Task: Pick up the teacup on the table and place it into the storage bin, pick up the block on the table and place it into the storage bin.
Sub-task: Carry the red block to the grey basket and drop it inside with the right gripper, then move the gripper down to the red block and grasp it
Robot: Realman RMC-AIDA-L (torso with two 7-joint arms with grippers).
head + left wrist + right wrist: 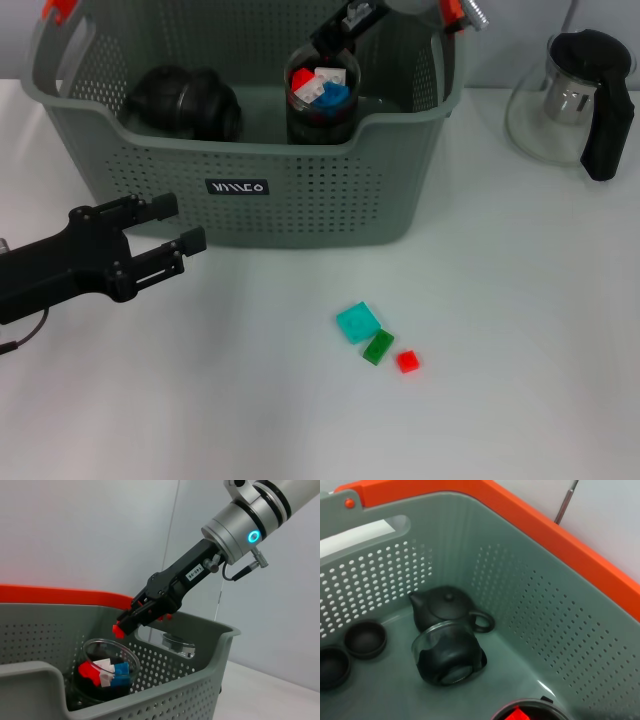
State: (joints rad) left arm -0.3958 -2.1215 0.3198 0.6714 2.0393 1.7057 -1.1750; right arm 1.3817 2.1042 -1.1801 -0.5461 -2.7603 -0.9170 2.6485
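The right gripper (119, 629) hangs inside the bin (300, 215), its fingers pinched narrow on a small red block (118, 629), just above a clear cup (322, 100) that stands on the bin floor directly below it and already holds red, white and blue blocks. So the step in hand looks like the block drop, with the carry done and the release not yet made. Farther into the bin from the gripper lie a black teapot (445, 610), a tipped glass cup (447, 652) touching it, and two small dark teacups (365, 639) beyond. Outside the bin, well in front of and below the gripper on the table (500, 400), three more blocks remain: a teal one (357, 322), a green one (378, 347) touching it, and a red one (407, 361) just beside. A glass kettle (575, 100) stands off to the gripper's right, outside the bin wall. The left gripper (185, 225) is parked in front of the bin with its fingers apart and empty. The next move likely calls for opening the fingers over the cup, then lifting clear of the rim before reaching back for a table block.
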